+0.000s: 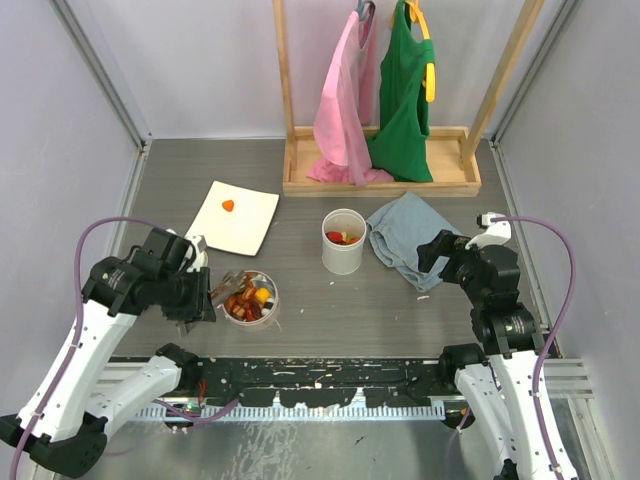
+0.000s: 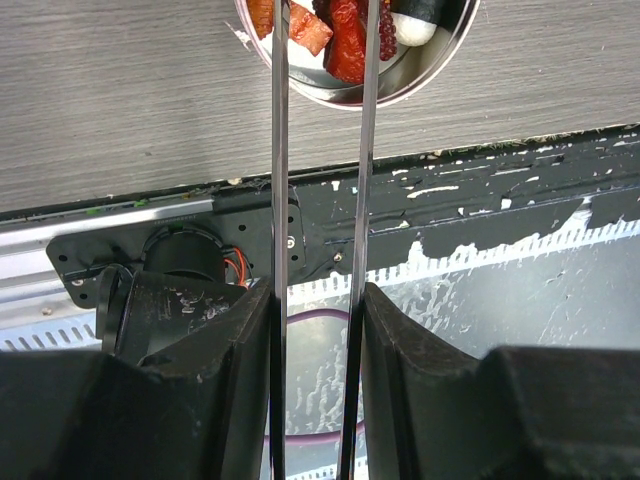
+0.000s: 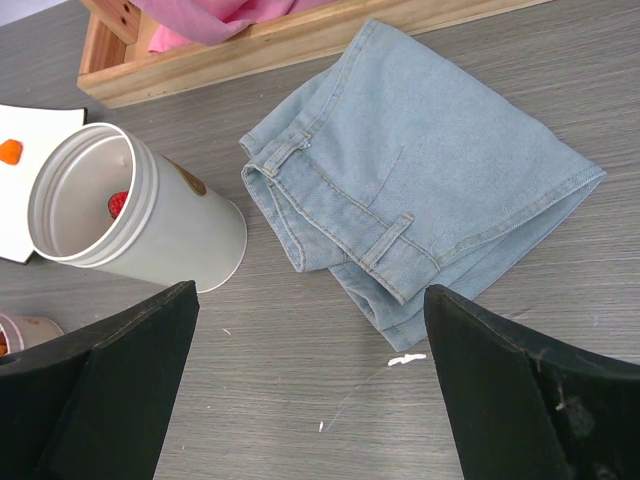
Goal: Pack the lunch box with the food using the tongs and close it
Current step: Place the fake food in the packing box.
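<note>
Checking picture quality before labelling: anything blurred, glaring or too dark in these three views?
Top external: even soft light, table sharp. Left wrist: tongs glint with bright streaks, left fingers dark and soft, bowl cropped by the top edge. Right wrist: jeans crisp, right fingers nearly featureless black.

Grey wood-grain table (image 1: 330,330) enclosed by pale walls (image 1: 200,60) with metal corner posts (image 1: 100,70). At the far edge, a wooden garment rack (image 1: 380,185) carrying a pink garment (image 1: 345,110) and a green garment (image 1: 400,100). Even, diffuse light.
</note>
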Controlling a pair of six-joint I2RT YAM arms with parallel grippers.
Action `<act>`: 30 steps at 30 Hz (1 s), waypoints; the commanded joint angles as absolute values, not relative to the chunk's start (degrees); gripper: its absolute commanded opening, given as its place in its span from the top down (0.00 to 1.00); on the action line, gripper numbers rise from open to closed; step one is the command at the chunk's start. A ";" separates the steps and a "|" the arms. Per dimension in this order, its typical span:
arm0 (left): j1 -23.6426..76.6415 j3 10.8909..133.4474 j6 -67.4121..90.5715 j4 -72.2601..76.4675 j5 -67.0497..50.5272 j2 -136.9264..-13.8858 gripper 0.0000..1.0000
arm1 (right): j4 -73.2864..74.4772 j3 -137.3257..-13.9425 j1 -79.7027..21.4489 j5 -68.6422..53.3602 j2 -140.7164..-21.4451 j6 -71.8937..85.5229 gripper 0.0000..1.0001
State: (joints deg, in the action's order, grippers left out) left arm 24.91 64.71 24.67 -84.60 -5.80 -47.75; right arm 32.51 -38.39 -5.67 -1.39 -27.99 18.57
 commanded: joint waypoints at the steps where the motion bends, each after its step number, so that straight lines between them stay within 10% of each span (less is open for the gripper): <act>1: 25.14 67.21 24.15 -83.72 -5.79 -47.49 0.64 | 29.18 -38.67 -5.97 -1.05 -27.35 18.63 0.00; 30: 25.14 72.41 23.75 -75.48 3.41 -50.87 0.59 | 29.23 -38.50 -5.97 -1.41 -27.34 18.81 0.00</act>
